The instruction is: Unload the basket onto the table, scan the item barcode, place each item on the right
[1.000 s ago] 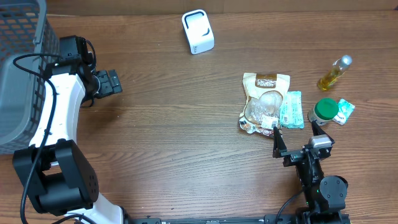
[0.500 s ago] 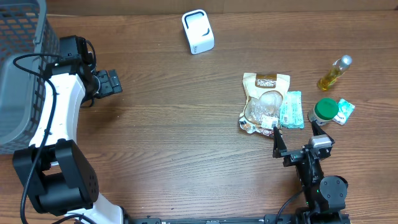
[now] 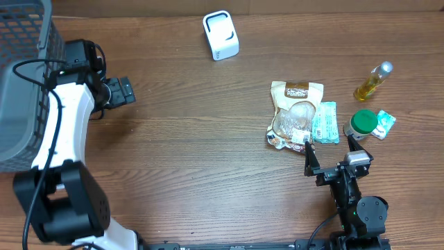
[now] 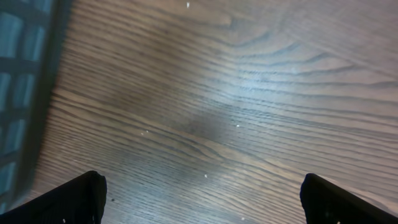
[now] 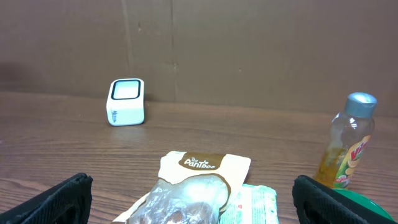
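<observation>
A white box-shaped barcode scanner [image 3: 220, 35] stands at the back of the table, also in the right wrist view as scanner [image 5: 126, 101]. A clear and tan snack bag [image 3: 296, 114] lies flat right of centre, partly over a green-and-white packet [image 3: 325, 122]. My right gripper [image 3: 331, 150] hangs open just in front of them; between its fingers [image 5: 59, 200] I see the bag [image 5: 193, 186], untouched. My left gripper [image 3: 130, 92] is open far left, beside the basket, over bare wood [image 4: 205, 124] with nothing between its fingers [image 4: 78, 198].
A grey mesh basket [image 3: 21, 83] fills the far-left corner. At the right stand a small yellow-liquid bottle [image 3: 373, 82], a green-lidded tub [image 3: 363, 123] and a teal packet [image 3: 386, 123]. A brown wall [image 5: 249, 50] backs the table.
</observation>
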Available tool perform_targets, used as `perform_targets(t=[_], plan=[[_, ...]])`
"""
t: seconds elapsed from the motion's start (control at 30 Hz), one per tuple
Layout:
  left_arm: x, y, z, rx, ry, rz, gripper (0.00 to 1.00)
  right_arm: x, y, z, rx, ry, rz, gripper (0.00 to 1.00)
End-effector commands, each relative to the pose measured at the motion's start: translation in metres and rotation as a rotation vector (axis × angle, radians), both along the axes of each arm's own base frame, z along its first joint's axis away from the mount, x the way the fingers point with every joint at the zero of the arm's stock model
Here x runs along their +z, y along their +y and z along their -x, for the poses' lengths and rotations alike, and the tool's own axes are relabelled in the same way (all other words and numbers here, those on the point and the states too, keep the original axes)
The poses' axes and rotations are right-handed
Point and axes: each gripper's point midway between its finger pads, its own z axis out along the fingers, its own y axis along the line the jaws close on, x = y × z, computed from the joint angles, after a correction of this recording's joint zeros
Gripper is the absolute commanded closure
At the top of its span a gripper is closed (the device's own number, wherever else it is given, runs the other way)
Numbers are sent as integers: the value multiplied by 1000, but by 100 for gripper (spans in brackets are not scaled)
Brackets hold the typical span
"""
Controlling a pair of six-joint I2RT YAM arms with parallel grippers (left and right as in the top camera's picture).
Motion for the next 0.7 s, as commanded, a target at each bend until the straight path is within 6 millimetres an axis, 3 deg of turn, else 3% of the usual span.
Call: perform_targets(t=[0.0, 0.27, 0.33, 0.5, 0.67], plan=[[66, -2, 4, 12, -171, -30, 1, -3, -1, 0, -3, -1, 1, 0], [193, -10, 52, 12, -515, -87, 1, -3, -1, 0, -3, -1, 1, 0], [212, -13, 64, 12, -573, -96, 1, -3, -1, 0, -3, -1, 1, 0], [236, -15, 81, 12, -648, -109, 0, -3, -1, 0, -3, -1, 1, 0], [234, -16, 83, 12, -641, -107, 0, -3, -1, 0, -3, 0, 1, 0]])
